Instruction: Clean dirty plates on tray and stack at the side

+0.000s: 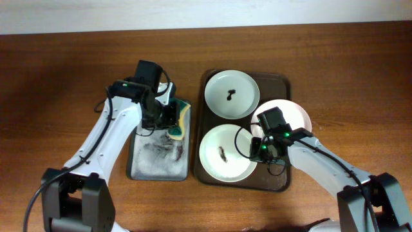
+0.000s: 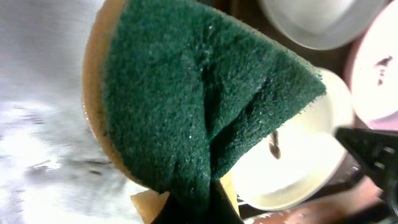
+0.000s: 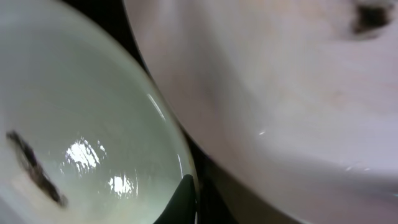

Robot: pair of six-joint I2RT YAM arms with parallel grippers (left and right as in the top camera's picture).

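Three dirty plates lie on the dark brown tray (image 1: 278, 182): a white one (image 1: 232, 95) at the back, a pale green one (image 1: 225, 153) at the front left, and a pale pink one (image 1: 297, 115) at the right, partly under my right arm. Each has a dark smear. My right gripper (image 1: 259, 151) is shut on the right rim of the pale green plate (image 3: 81, 118), with one finger (image 3: 193, 202) inside the rim; the pink plate (image 3: 280, 81) lies just beside it. My left gripper (image 1: 170, 121) is shut on a green and yellow sponge (image 1: 180, 122) (image 2: 199, 93), held over the grey tray.
A smaller grey tray (image 1: 158, 161) with dark smudges lies left of the brown tray, both on a wooden table (image 1: 58, 77). In the left wrist view the grey tray (image 2: 37, 93) is at the left, and the pale green plate (image 2: 298, 162) and pink plate (image 2: 379, 68) are at the right.
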